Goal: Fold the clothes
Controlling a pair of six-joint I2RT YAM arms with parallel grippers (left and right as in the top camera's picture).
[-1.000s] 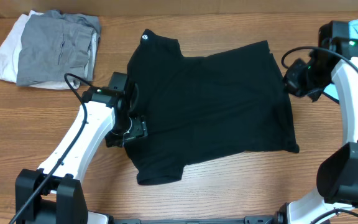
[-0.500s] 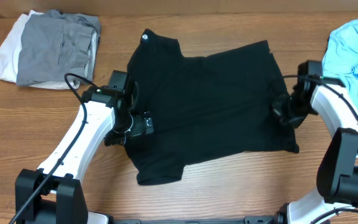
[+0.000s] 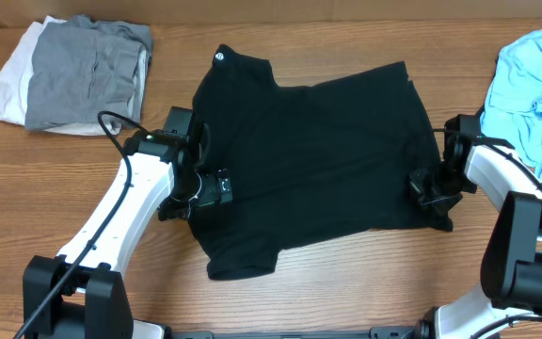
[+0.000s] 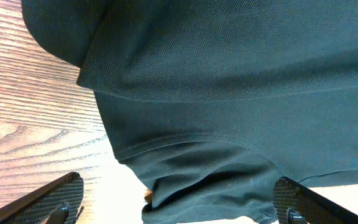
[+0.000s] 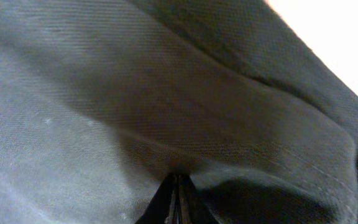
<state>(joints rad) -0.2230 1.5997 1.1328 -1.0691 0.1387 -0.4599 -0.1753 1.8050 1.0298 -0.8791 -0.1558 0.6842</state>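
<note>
Wood all the way across in the overhead view: a light brown table (image 3: 346,282) with long grain lines is filling the frame from edge to edge, and nothing of the room beyond it is showing. The black shirt (image 3: 318,151) is lying flat in the middle of the frame, its small white logo (image 3: 221,54) sitting at the upper left of the cloth, one sleeve pointing to the lower left.

The left gripper (image 3: 210,188) is hovering over the shirt's left edge. In the left wrist view its fingers (image 4: 55,199) are standing spread wide and grasping nothing, with the hem of the black shirt (image 4: 229,93) lying between them and bare wood (image 4: 30,93) showing at the left.

The right gripper (image 3: 431,193) is working at the shirt's right edge, lower right of the cloth. In the right wrist view its fingers (image 5: 176,199) are pressing together at the bottom of the frame, holding nothing and pushing down on the black cloth.

At the upper left a grey garment (image 3: 83,71) is resting on a white garment (image 3: 3,89), well apart from the shirt. At the upper right a light blue garment (image 3: 534,85) is lying crumpled, running off the frame's edge.
</note>
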